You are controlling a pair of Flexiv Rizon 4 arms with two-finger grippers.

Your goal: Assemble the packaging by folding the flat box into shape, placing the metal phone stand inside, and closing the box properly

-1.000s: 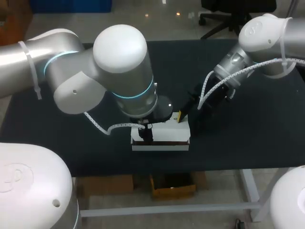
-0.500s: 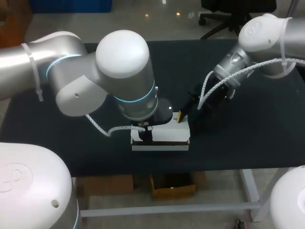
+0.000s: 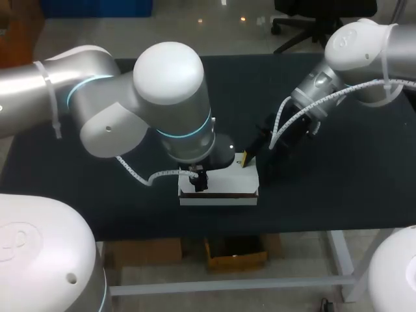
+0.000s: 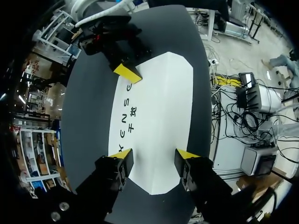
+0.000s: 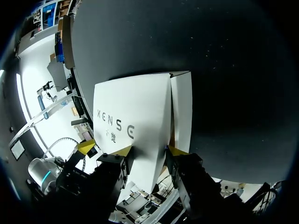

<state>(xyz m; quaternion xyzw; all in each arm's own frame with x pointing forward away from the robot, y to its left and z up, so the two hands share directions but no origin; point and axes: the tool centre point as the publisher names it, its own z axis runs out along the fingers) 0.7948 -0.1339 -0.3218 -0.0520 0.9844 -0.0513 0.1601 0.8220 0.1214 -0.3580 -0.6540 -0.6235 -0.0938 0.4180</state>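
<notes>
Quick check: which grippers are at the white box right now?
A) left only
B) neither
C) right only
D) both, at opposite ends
D: the left gripper is over one end of the white box, and the right gripper is at the opposite end.

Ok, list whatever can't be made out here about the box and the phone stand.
- Metal phone stand: in no view; the white box shows only outer panels, so its inside is unseen.
- Left end effector: head view, partly covered by the left arm.
- Box's far left corner: head view, behind that arm.
</notes>
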